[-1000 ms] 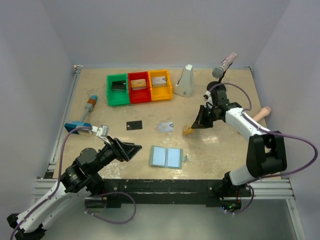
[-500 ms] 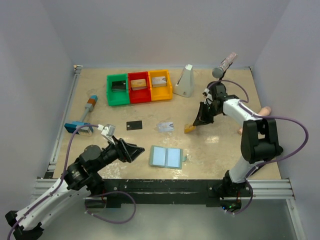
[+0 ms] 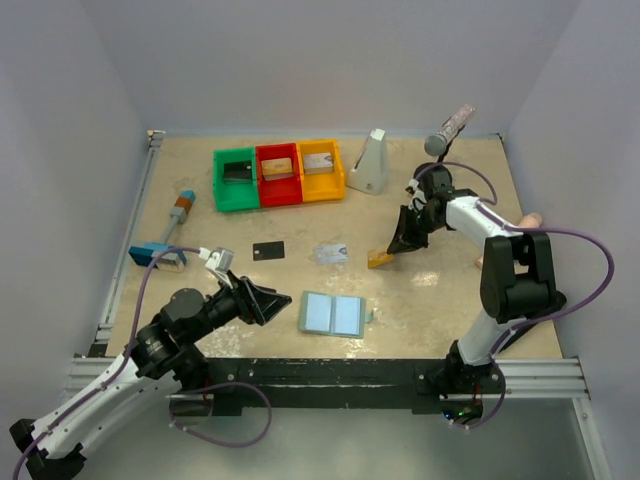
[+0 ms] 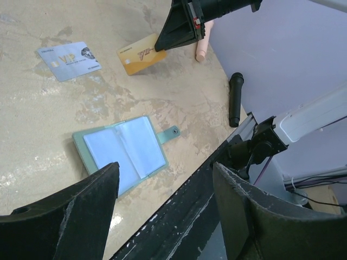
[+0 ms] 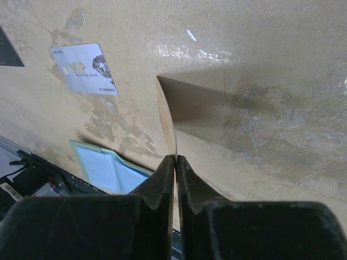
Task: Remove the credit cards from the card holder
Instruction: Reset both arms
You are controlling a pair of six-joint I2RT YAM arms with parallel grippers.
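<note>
The card holder (image 3: 333,314) lies open and flat near the table's front, its pale blue inner faces up (image 4: 122,151). A black card (image 3: 268,249) and a silver-grey card (image 3: 331,252) lie flat behind it. The orange-gold card (image 3: 380,259) stands tilted, its lower edge at the table. My right gripper (image 3: 396,246) is shut on its upper edge; in the right wrist view the card (image 5: 167,122) runs edge-on out of the closed jaws (image 5: 175,158). My left gripper (image 3: 280,298) hangs open and empty just left of the card holder (image 4: 165,168).
Green (image 3: 237,180), red (image 3: 278,175) and yellow (image 3: 320,170) bins stand at the back, each holding something small. A white wedge-shaped object (image 3: 370,162) stands beside them. A blue-headed brush (image 3: 170,230) lies at the left. A grey rod (image 3: 447,130) and a pinkish peg (image 3: 527,222) lie at the right.
The right arm's elbow has swung inward while its gripper stayed over the same spot with the orange-gold card. The left gripper has crept slightly toward the card holder.
</note>
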